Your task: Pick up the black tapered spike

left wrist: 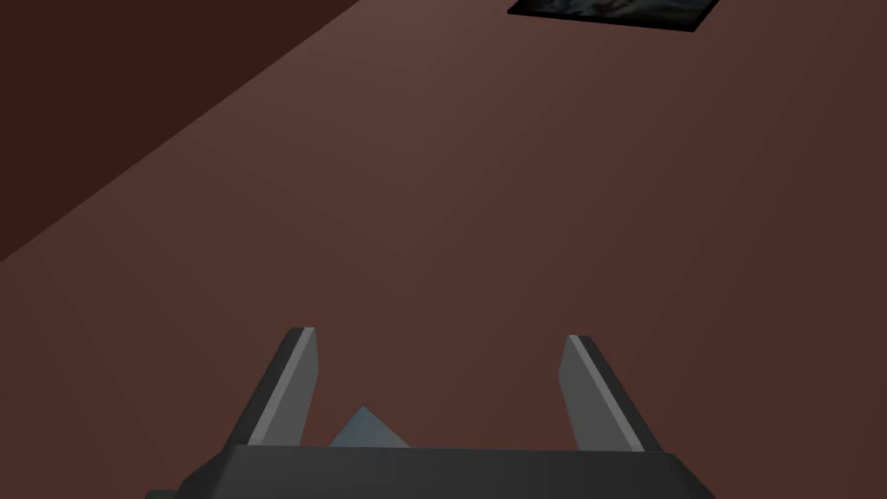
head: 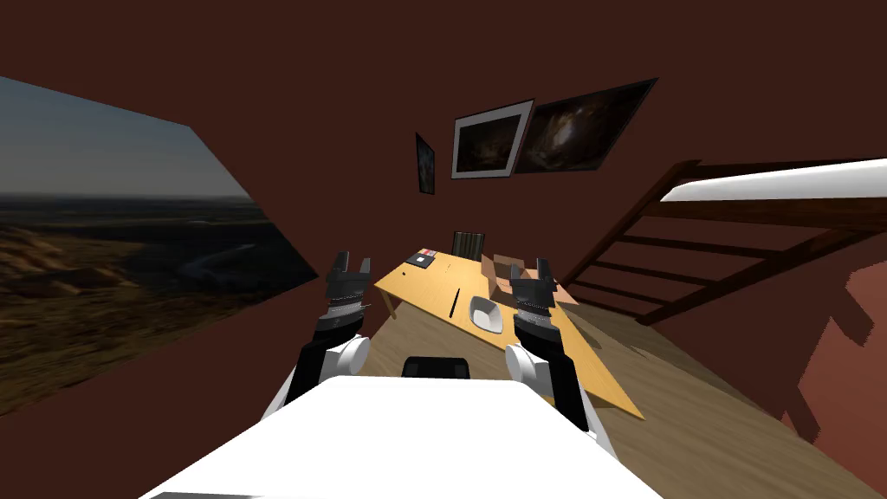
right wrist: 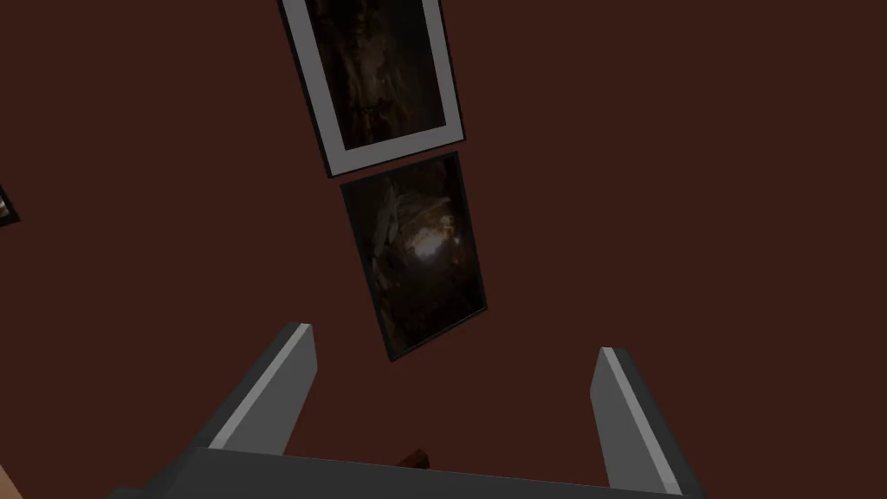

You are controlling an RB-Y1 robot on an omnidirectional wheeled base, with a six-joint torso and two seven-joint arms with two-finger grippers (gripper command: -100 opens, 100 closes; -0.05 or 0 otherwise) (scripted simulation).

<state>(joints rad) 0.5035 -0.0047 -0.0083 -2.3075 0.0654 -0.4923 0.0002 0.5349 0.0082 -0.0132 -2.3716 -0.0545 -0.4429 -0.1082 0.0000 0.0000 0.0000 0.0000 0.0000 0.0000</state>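
Both arms are up in front of me, left gripper (head: 352,261) and right gripper (head: 531,268), fingers spread wide and empty. Further ahead the black tapered spike (head: 454,302) lies flat on the wooden surface (head: 430,290), just beside a white bowl (head: 488,314), untouched.

To us the spike (head: 454,301) is no more than a thin black line near the middle of the table (head: 414,286), too small to tell which end narrows. At the table's far left corner lies a flat dark thing (head: 421,258) with a red and white patch, too small to name. Our right claw (head: 530,268) and forearm cover part of the brown box (head: 500,267) and the table's right stretch. The table hides all but the back of the chair (head: 468,243) at its far edge.
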